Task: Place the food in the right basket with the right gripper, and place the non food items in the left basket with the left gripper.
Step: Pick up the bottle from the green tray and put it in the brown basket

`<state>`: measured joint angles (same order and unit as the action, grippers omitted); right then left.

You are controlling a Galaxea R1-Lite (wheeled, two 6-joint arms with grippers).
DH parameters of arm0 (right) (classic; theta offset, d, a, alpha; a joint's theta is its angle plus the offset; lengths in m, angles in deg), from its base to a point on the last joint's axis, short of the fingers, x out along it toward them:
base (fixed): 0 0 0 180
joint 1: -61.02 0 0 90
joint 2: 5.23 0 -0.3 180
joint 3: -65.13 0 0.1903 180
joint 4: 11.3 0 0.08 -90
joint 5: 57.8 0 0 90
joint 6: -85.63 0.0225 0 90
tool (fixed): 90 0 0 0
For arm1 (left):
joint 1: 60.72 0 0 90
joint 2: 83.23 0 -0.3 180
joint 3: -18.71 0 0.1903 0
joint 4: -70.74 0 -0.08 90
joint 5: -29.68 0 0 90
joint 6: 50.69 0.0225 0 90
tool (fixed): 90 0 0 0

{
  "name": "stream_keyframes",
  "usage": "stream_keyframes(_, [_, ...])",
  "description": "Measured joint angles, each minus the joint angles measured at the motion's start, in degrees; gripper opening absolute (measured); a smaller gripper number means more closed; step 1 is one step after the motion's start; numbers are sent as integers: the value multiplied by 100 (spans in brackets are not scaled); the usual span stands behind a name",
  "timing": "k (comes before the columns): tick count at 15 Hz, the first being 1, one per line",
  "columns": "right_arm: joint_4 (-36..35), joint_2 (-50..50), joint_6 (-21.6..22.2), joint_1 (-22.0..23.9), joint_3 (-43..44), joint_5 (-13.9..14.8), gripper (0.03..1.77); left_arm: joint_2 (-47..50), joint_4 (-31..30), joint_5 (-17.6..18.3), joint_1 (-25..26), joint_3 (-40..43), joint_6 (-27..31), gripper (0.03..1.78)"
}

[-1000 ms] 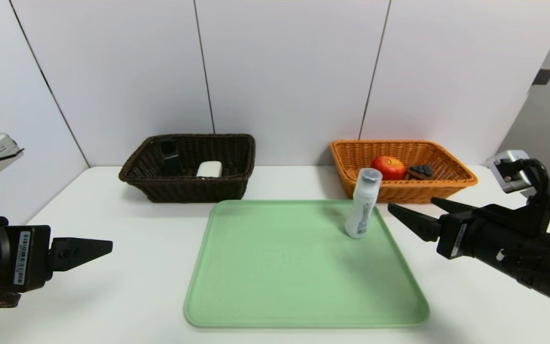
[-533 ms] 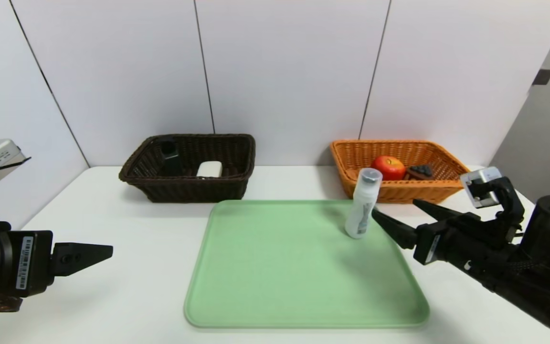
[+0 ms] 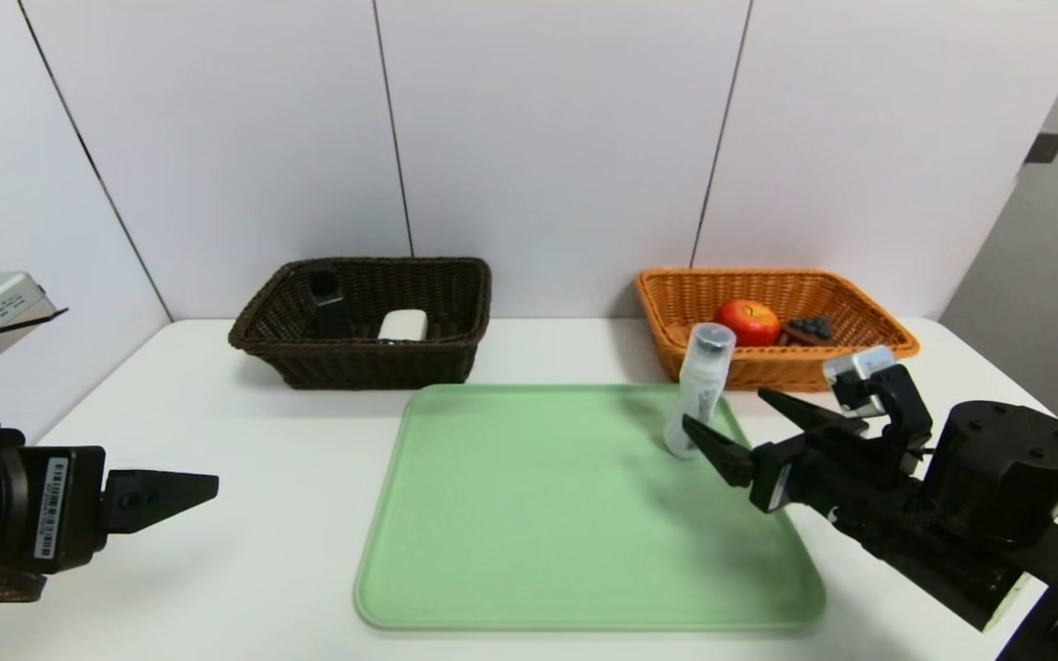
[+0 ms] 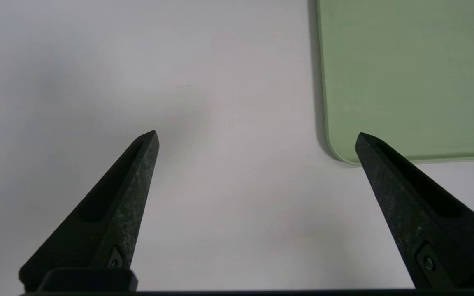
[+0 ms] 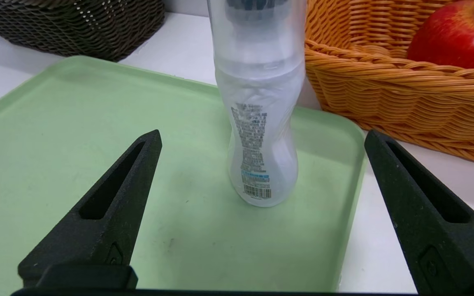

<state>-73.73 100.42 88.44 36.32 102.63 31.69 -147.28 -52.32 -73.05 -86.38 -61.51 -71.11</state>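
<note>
Lower and nearer now, the right gripper (image 3: 742,424), jaws spread, lines up on the white bottle (image 3: 700,387), which is far from the idle, spread left gripper (image 3: 208,487).

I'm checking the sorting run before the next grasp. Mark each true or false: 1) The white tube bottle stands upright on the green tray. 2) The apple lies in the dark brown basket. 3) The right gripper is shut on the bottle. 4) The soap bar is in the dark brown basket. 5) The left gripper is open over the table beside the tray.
1) True: the white tube bottle stands upright on the green tray.
2) False: the apple lies in the orange basket, next to the cake slice.
3) False: the right gripper is open, its fingers apart from the bottle.
4) True: the soap bar is in the dark brown basket.
5) True: the left gripper is open there.
</note>
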Motion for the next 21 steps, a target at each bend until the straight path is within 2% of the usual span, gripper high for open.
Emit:
stream_keyframes(16, [-63,1025,-9,-118,1086,72,171,-163,-160,-2,0,9,-2,169])
stream_keyframes(17, [-67,1045,2,-115,1123,78,162,-166,-161,-2,1,9,-2,169])
stream_keyframes(21, [-72,1078,28,-84,1167,84,100,-171,-161,5,1,11,-13,169])
